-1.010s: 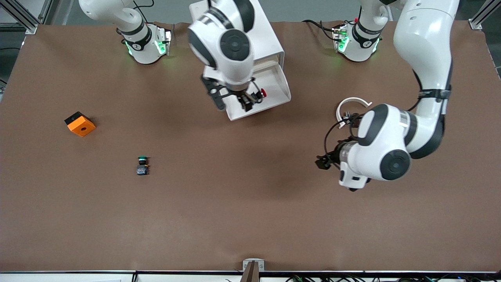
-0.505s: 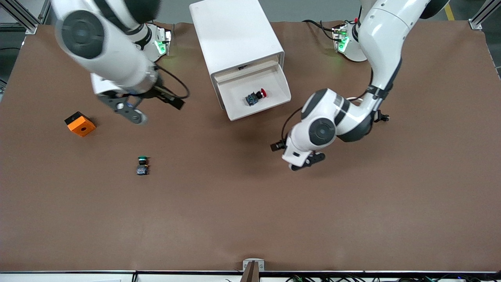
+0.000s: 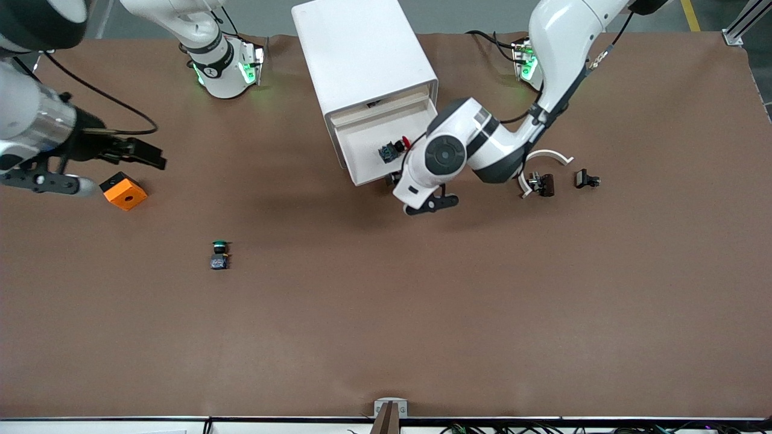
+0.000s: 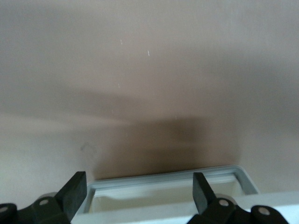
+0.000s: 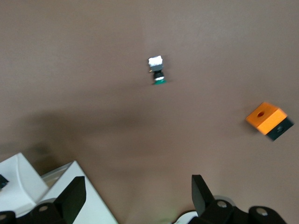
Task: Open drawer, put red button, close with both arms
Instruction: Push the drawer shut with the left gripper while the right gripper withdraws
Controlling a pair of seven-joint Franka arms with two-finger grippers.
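The left arm (image 3: pixel 561 54) is stretched from its base down toward the cabinet (image 3: pixel 362 54), with the elbow bent and the wrist turned toward the front of the open drawer (image 3: pixel 368 172). The left gripper (image 3: pixel 429 204) is held just in front of the drawer's front edge, low over the table (image 3: pixel 422 313). In the left wrist view the two fingers (image 4: pixel 72 191) are seen wide apart with nothing between them, and the drawer's rim is seen just beside them.

The right arm (image 3: pixel 36 114) is swung out to its own end of the table, and its base, forearm and wrist are in the front view. The right gripper (image 3: pixel 54 181) is over the table just beside the orange block (image 3: pixel 123 191). In the right wrist view its fingers (image 5: pixel 70 198) are also fully spread and empty.

The red button (image 3: pixel 394 148) is lying on its side in the open drawer, just beside the left arm's wrist. Its long axis is laid slanted across the drawer floor: the red cap is pointed toward the left arm's end of the table and slightly away from the front camera, and the bluish base is at the lower end.

The green button (image 3: pixel 219 254) is lying on the open table, nearer to the front camera than the orange block, with its green cap pointed away from the camera.
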